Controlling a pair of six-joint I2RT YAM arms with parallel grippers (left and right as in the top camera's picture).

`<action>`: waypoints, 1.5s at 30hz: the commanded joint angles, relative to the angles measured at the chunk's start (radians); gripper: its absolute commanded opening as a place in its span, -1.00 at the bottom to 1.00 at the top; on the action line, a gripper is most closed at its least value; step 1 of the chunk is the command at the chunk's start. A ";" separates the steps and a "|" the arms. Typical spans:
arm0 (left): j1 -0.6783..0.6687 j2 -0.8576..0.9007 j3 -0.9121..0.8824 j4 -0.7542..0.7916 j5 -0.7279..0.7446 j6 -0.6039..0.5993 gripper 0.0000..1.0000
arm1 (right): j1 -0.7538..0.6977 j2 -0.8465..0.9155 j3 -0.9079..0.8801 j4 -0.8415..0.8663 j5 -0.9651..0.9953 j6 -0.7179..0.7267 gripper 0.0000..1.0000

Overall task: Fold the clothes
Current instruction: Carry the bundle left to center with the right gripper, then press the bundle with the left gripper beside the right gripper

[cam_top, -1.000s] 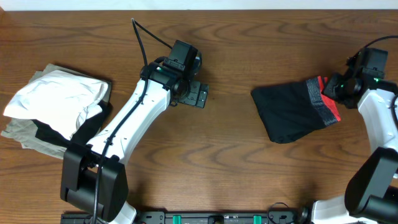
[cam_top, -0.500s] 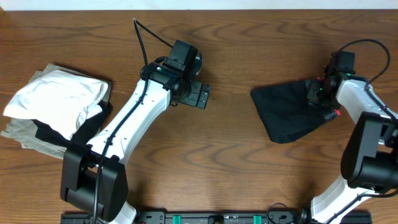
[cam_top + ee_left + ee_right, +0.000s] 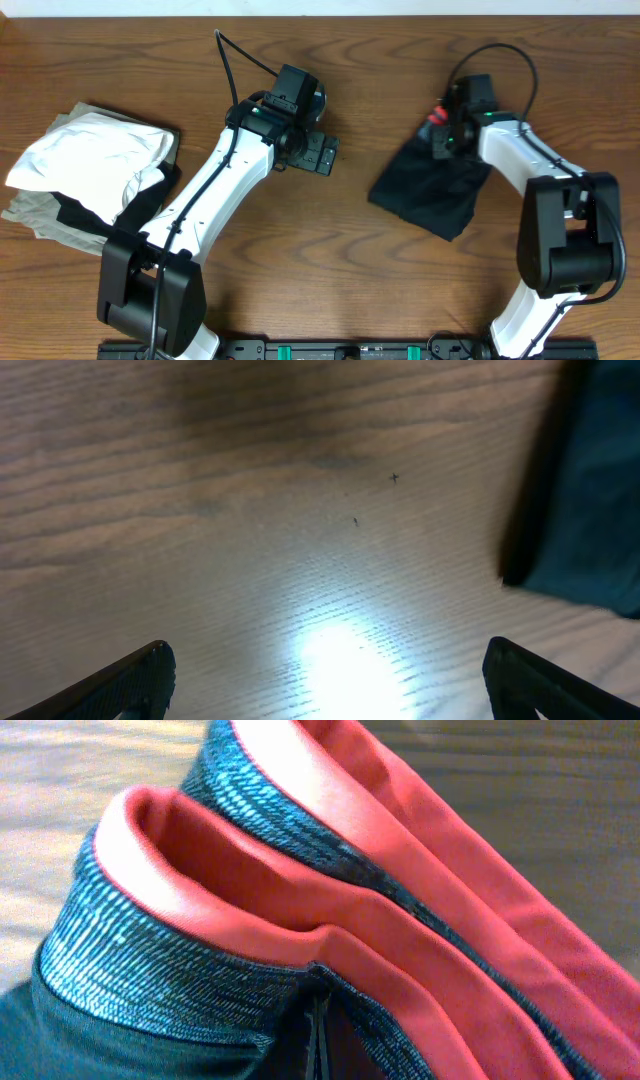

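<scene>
Trousers bunched, red-and-grey waistband pinched by right end effector.

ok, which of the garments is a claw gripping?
The black trousers, right of centre: the right claw is shut on their red-and-grey waistband. The white shirt and khaki garment lie piled far left, untouched.

The table is showing smooth, grained wood, glinting faintly under light. The trousers are looking like soft, matt black cloth, their waistband showing fine ribbed knit. The shirt is appearing as crumpled white cloth.
</scene>
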 commanded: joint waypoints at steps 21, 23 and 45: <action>-0.002 0.019 0.004 -0.021 0.243 0.055 0.96 | 0.098 -0.550 -0.033 -0.267 -0.044 0.071 -0.92; -0.009 0.032 -0.005 -0.013 0.242 0.055 0.96 | 0.098 -0.544 -0.034 -0.321 -0.010 0.073 -0.92; -0.157 0.218 -0.018 0.131 0.246 0.059 0.96 | 0.039 -0.042 -0.067 -0.251 0.174 0.218 -0.97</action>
